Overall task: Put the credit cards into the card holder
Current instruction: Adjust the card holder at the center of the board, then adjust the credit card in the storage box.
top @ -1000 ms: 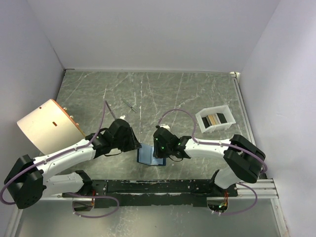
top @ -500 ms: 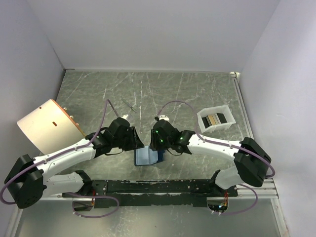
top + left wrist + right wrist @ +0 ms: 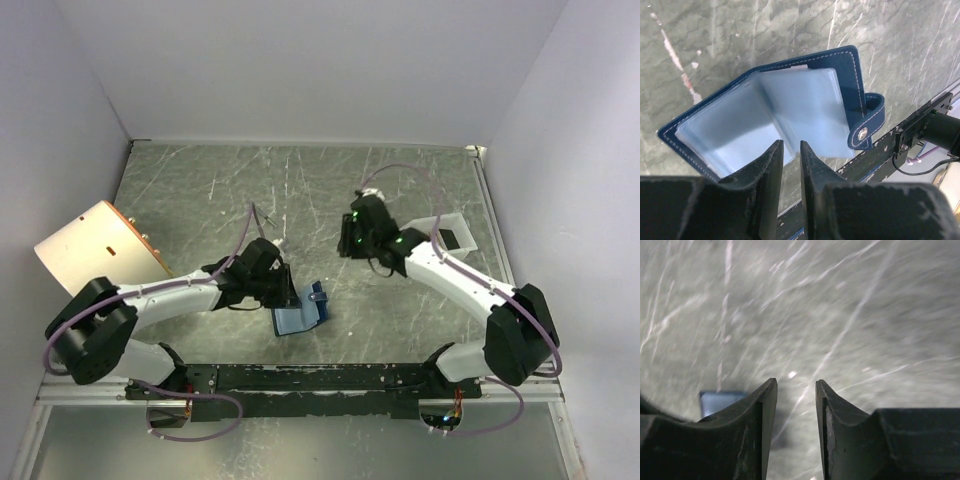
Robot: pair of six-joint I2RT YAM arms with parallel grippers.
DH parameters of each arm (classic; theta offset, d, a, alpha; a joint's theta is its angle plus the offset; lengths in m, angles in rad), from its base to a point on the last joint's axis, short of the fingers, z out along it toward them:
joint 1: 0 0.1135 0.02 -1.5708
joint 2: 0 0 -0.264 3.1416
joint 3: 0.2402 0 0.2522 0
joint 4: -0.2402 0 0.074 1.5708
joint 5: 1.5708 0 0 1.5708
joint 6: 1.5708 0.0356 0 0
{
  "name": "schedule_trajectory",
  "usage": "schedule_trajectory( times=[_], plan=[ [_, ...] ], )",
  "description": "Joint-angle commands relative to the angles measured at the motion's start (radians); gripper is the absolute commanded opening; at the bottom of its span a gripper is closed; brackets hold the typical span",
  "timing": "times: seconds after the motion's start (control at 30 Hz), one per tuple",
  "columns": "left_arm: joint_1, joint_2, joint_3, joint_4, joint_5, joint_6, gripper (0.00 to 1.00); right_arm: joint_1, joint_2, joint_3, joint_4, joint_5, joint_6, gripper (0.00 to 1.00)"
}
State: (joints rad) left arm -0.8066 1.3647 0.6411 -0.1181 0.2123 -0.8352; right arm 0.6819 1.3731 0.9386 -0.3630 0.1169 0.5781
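**Card pickup: the right arm is nearer**

My right gripper point(image 3: 795, 386) hangs over bare table point(image 3: 300, 190), jaws parted with nothing between them. The credit cards point(image 3: 453, 238) lie in the white tray point(image 3: 446, 218), just beside this gripper on its right. My own forearm covers most of the tray, so only 1 dark card shows and its long axis cannot be read. The card holder point(image 3: 790, 110) lies open near my bases, on the opposite side of this gripper. My left gripper point(image 3: 791, 146) sits at the holder's near edge, jaws a narrow slit. I cannot tell whether they pinch it. Judgement: the pickup falls to the right arm, reaching rightward.
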Motion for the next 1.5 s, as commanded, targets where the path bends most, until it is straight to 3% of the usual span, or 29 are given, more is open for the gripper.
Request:
schedule_trajectory(
  times=[0.0, 0.27, 0.5, 0.7, 1.0, 1.47],
  plan=[
    [-0.002, 0.051, 0.069, 0.086, 0.072, 0.049, 0.3, -0.167, 0.035, 0.097, -0.109, 0.065, -0.158, 0.37],
    [-0.002, 0.11, 0.114, 0.105, 0.099, 0.072, 0.31, -0.298, 0.168, 0.252, -0.256, 0.338, -0.279, 0.39],
    [-0.001, 0.167, 0.099, 0.179, 0.142, 0.064, 0.32, -0.412, 0.262, 0.305, -0.323, 0.395, -0.298, 0.43],
    [-0.002, 0.237, 0.119, 0.206, 0.166, 0.073, 0.33, -0.434, 0.346, 0.3, -0.352, 0.51, -0.292, 0.46],
    [-0.001, 0.263, 0.126, 0.214, 0.173, 0.091, 0.33, -0.446, 0.441, 0.299, -0.333, 0.555, -0.302, 0.52],
    [-0.002, 0.303, 0.145, 0.227, 0.187, 0.107, 0.33, -0.457, 0.561, 0.351, -0.294, 0.638, -0.341, 0.54]
  ],
)
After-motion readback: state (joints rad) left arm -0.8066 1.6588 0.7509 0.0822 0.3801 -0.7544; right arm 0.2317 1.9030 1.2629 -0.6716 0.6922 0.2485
